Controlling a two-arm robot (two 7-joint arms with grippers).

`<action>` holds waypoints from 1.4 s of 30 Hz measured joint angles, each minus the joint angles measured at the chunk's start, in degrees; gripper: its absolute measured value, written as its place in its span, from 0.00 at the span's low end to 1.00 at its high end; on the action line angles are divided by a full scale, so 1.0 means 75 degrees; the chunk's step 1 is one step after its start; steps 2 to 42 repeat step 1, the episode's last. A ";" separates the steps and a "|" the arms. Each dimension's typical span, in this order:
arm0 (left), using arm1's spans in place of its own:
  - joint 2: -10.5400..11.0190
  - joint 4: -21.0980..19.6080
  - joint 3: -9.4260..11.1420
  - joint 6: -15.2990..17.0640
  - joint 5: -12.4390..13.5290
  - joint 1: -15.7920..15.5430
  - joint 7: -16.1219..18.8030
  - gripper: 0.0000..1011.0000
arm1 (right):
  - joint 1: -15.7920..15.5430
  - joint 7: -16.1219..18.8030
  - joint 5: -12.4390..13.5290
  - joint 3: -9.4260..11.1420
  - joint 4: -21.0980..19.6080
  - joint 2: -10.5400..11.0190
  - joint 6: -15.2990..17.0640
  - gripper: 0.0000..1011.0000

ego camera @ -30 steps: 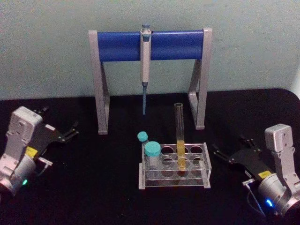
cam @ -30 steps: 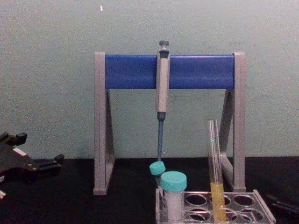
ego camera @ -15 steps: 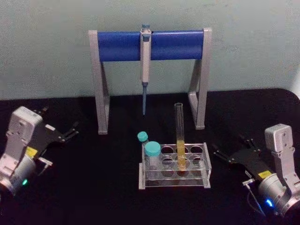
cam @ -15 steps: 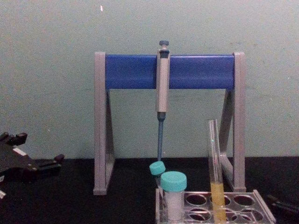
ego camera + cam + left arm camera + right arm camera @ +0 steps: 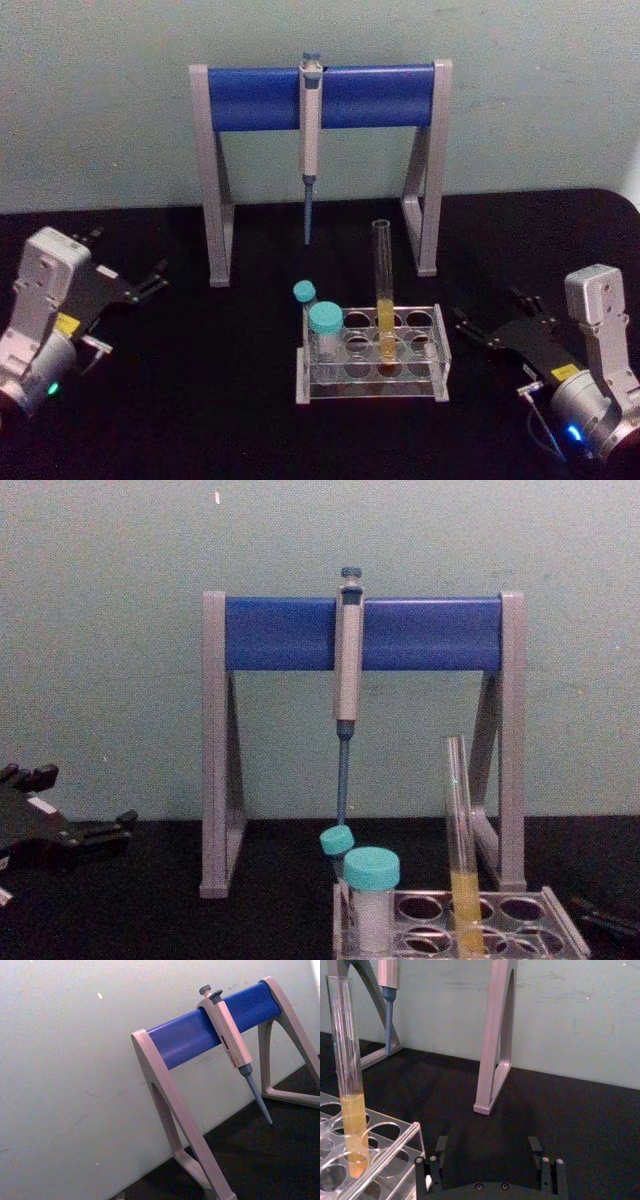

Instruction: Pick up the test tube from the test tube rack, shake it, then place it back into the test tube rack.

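Observation:
The test tube [image 5: 384, 290], tall clear glass with yellow liquid in its lower part, stands upright in the test tube rack [image 5: 372, 382] at the table's middle. It also rises from the rack [image 5: 560, 925] in the chest view as test tube [image 5: 460, 830]. My right gripper [image 5: 490, 308] rests open on the table to the right of the rack, apart from it. In the right wrist view the open right gripper [image 5: 490, 1157] points past the test tube [image 5: 347, 1070] and the rack [image 5: 390, 1142]. My left gripper [image 5: 130, 255] sits open at the far left, seen in the chest view as left gripper [image 5: 80, 802].
A grey-and-blue pipette stand [image 5: 320, 95] straddles the table behind the rack, with a pipette [image 5: 309, 140] hanging from it; both appear as stand [image 5: 200, 1040] and pipette [image 5: 235, 1050]. Two teal-capped tubes [image 5: 322, 325] occupy the rack's left end. Black tabletop lies open on either side.

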 joint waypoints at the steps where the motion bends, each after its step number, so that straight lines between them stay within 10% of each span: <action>1: 0.0000 0.0000 0.0000 0.0000 0.0000 0.0000 0.0000 1.00 | 0.0000 0.0000 0.0000 0.0000 0.0000 0.0000 0.0000 0.99; 42: 0.0000 0.0000 0.0000 0.0000 0.0000 0.0000 0.0000 1.00 | 0.0000 0.0000 0.0000 0.0000 0.0000 0.0000 0.0000 0.99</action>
